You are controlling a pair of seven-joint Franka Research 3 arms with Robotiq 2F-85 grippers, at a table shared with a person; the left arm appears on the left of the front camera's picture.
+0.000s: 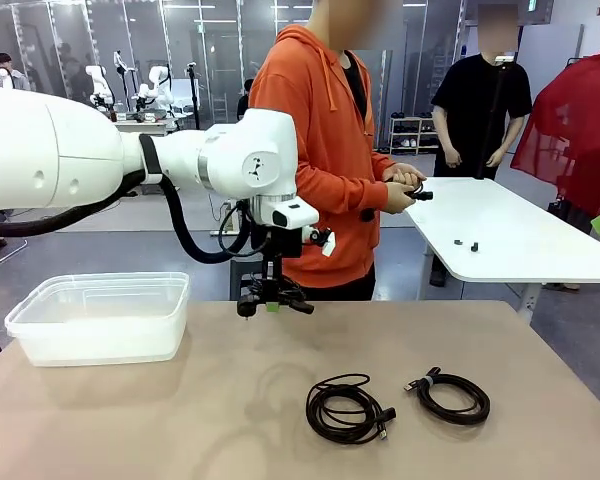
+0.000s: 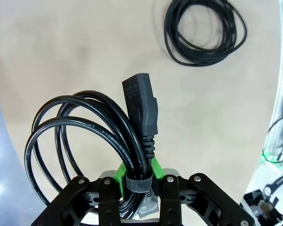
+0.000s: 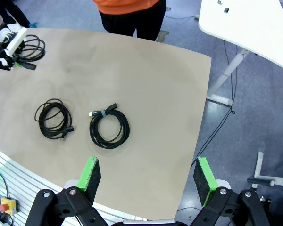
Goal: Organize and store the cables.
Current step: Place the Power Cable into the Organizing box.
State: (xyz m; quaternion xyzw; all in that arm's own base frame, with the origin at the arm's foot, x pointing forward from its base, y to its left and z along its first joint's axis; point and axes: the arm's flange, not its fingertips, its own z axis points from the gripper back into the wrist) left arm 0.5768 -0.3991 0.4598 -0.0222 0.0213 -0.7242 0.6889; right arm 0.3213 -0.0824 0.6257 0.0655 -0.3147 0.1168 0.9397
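Note:
My left gripper (image 1: 271, 300) hangs above the middle of the brown table (image 1: 180, 420), shut on a coiled black power cable (image 2: 85, 127). Its green fingertips (image 2: 120, 172) pinch the coil at its strap, and the plug (image 2: 141, 106) sticks out past them. Two more coiled cables lie on the table nearer me, one in the middle (image 1: 348, 408) and one to its right (image 1: 452, 396). From high above the table's near right edge, my right gripper (image 3: 147, 176) stands open and looks down on both coils (image 3: 53, 118) (image 3: 109, 127).
A clear plastic bin (image 1: 100, 315) stands on the table's left side. A person in an orange hoodie (image 1: 325, 150) stands at the far edge, both hands on another black cable (image 1: 413, 186). A white table (image 1: 520, 235) stands behind on the right.

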